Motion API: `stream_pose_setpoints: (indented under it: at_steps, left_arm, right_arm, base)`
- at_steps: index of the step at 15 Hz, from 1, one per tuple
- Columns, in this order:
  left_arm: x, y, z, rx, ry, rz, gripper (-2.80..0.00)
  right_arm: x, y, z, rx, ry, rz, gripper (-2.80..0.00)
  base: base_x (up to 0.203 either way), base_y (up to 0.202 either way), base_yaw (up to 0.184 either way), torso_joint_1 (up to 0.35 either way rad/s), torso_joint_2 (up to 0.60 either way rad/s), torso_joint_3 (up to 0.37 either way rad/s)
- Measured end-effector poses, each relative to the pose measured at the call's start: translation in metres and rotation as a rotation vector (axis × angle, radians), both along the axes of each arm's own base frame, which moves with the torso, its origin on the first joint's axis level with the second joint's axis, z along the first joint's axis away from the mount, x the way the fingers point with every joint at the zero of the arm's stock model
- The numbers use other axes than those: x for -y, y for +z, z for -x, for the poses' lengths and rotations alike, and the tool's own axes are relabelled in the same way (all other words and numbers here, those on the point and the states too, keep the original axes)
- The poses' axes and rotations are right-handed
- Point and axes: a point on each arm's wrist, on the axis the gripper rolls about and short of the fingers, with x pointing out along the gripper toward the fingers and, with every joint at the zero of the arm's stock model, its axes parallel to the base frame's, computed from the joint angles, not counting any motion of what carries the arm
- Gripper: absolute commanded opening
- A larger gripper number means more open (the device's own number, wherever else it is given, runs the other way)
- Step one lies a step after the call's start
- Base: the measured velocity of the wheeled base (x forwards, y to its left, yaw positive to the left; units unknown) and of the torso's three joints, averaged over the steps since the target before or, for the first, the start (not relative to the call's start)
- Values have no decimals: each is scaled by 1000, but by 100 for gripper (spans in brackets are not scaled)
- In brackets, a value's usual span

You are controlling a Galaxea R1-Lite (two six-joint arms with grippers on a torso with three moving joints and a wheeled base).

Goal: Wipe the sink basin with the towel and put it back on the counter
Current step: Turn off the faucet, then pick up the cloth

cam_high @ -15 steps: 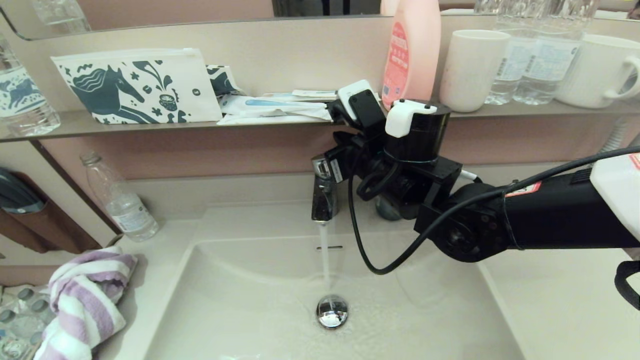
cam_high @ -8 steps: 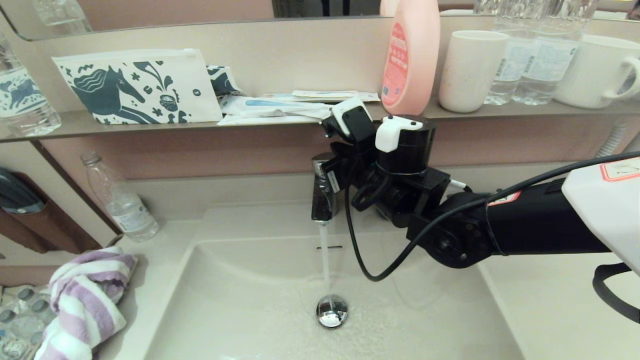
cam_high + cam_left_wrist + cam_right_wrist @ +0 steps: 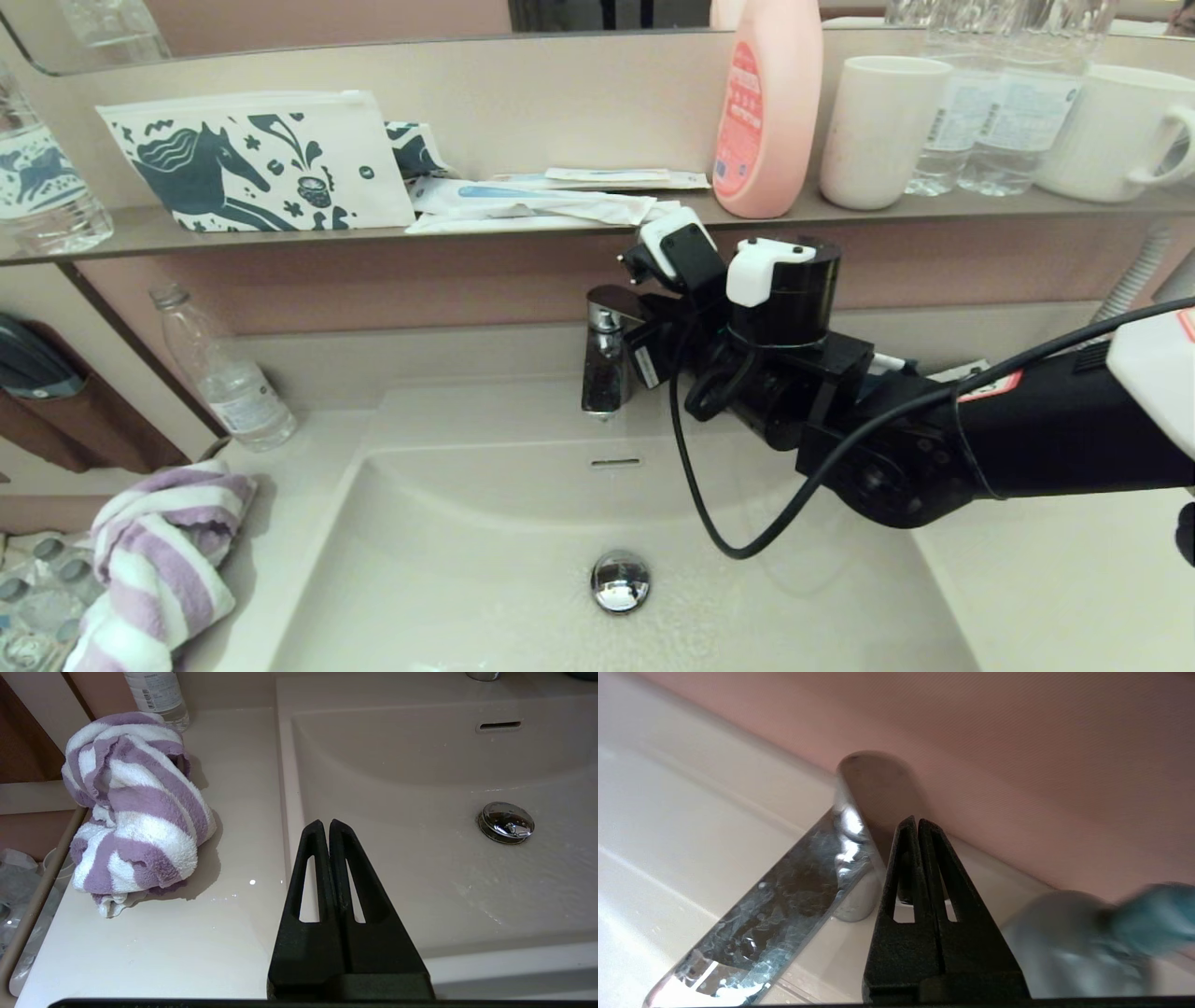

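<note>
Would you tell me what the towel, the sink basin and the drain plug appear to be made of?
The towel looks like soft terry cloth, fuzzy looped pile in lilac and white stripes. The sink basin seems glazed ceramic or moulded resin, glossy cream with soft reflections. The drain plug looks like chromed metal, mirror-bright.

Beige counter [image 3: 1046, 579] bearing bunched striped towel [image 3: 159, 560] at left edge, clear bottle [image 3: 224, 373] in back-left corner.

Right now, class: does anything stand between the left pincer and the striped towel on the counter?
Nothing visible does. The left pincer is shut over the sink basin's rim; only bare counter separates it from the striped towel.
</note>
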Motion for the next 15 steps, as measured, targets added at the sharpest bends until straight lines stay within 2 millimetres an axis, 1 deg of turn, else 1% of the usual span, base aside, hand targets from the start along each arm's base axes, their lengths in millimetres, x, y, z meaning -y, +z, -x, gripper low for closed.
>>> stream_pose_setpoints:
  at_steps: [2, 3, 4, 7, 10, 13, 15]
  left_arm:
    - [0, 0, 0, 0, 0, 0, -280]
    - [0, 0, 0, 0, 0, 0, -280]
    - [0, 0, 0, 0, 0, 0, -280]
    - [0, 0, 0, 0, 0, 0, -280]
    - [0, 0, 0, 0, 0, 0, -280]
    - [0, 0, 0, 0, 0, 0, -280]
    - [0, 0, 0, 0, 0, 0, -280]
  right_arm:
    - [8, 13, 13, 1, 10, -43, -280]
    - [15, 14, 21, -15, 12, -53, -280]
    - [24, 12, 31, -38, 13, -56, -280]
    - [57, 14, 70, -78, 15, -56, -280]
    - [104, 19, 113, -85, -26, -58, -280]
    - [162, 32, 153, -80, -132, -66, -280]
    - [199, 39, 187, -77, -206, -70, -280]
  base:
    - [0, 0, 0, 0, 0, 0]
    - [0, 0, 0, 0, 0, 0]
    - [0, 0, 0, 0, 0, 0]
    - [0, 0, 0, 0, 0, 0]
    - [0, 0, 0, 0, 0, 0]
    - [0, 0, 0, 0, 0, 0]
    - [0, 0, 0, 0, 0, 0]
